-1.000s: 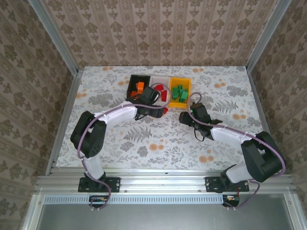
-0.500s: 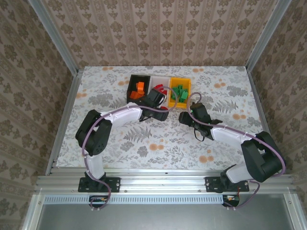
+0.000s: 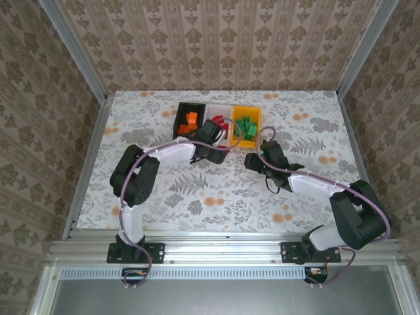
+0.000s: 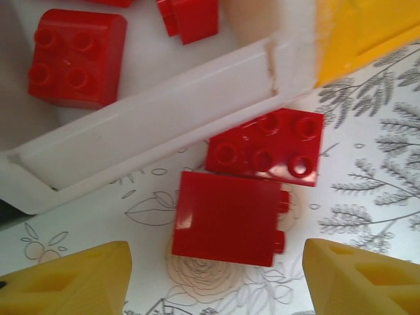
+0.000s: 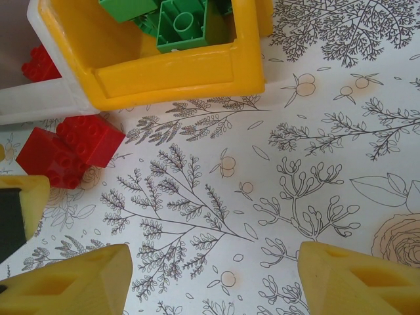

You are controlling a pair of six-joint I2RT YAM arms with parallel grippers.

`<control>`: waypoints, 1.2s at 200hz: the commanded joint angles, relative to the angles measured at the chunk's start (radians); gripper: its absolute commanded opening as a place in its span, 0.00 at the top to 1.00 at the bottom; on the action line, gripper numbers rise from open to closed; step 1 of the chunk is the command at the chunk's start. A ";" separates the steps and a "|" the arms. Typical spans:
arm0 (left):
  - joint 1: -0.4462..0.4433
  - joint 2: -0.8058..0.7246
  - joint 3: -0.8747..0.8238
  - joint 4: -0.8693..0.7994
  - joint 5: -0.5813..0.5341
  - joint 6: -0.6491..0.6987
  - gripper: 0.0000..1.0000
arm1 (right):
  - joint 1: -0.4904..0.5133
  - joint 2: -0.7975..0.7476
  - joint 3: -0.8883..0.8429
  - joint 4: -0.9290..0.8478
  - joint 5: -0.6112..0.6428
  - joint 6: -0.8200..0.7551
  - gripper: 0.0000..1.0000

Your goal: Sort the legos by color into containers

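Two red legos [image 4: 226, 220], glossy, studded, touching, beside white bin [image 4: 164, 125].

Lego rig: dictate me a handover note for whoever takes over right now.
Left pincer: open, empty, over a red brick on the table by the white bin; a second red lies beside it.
Right pincer: open, empty, near the yellow bin.
Done: oranges in black bin, greens in yellow, some reds in white.
Left: those two reds into white.
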 commanded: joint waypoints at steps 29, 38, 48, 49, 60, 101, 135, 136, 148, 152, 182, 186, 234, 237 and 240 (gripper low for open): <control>-0.006 0.073 0.081 -0.016 0.018 0.089 0.33 | 0.006 -0.014 -0.006 0.000 0.008 -0.004 0.31; -0.004 0.082 0.082 -0.013 0.020 0.094 0.33 | 0.006 -0.011 -0.006 0.001 0.008 -0.005 0.31; -0.003 0.088 0.080 -0.009 0.015 0.094 0.35 | 0.006 -0.010 -0.004 0.000 0.011 -0.006 0.31; -0.002 0.088 0.080 -0.009 0.015 0.093 0.35 | 0.006 -0.009 -0.004 0.001 0.011 -0.006 0.31; 0.000 0.092 0.075 -0.004 0.015 0.093 0.38 | 0.006 -0.007 -0.004 -0.001 0.011 -0.007 0.31; -0.011 0.067 0.037 0.001 -0.012 0.103 0.53 | 0.006 -0.002 -0.004 0.003 0.008 -0.006 0.32; -0.020 0.059 0.012 0.010 -0.046 0.114 0.66 | 0.008 0.005 -0.001 0.005 0.004 -0.003 0.32; -0.020 0.058 0.013 0.009 -0.048 0.114 0.66 | 0.008 0.006 -0.001 0.005 0.004 -0.003 0.32; -0.020 0.049 0.009 0.002 -0.056 0.111 0.67 | 0.008 0.007 -0.001 0.005 0.004 -0.003 0.32; -0.022 0.042 0.006 0.005 -0.058 0.110 0.67 | 0.008 0.007 -0.001 0.004 0.004 -0.004 0.32; -0.033 -0.029 -0.008 -0.019 -0.082 0.110 0.67 | 0.008 0.003 -0.003 0.005 0.004 -0.003 0.32; -0.035 -0.041 -0.006 -0.026 -0.083 0.111 0.67 | 0.008 0.003 -0.003 0.005 0.004 -0.003 0.32; -0.013 -0.060 0.158 -0.087 -0.100 0.136 0.65 | 0.009 0.010 0.000 0.010 -0.002 -0.001 0.32; -0.009 -0.045 0.183 -0.097 -0.105 0.133 0.65 | 0.009 0.011 0.000 0.010 -0.002 -0.001 0.32; -0.003 -0.029 0.210 -0.108 -0.108 0.133 0.65 | 0.010 0.011 0.001 0.010 -0.002 -0.001 0.32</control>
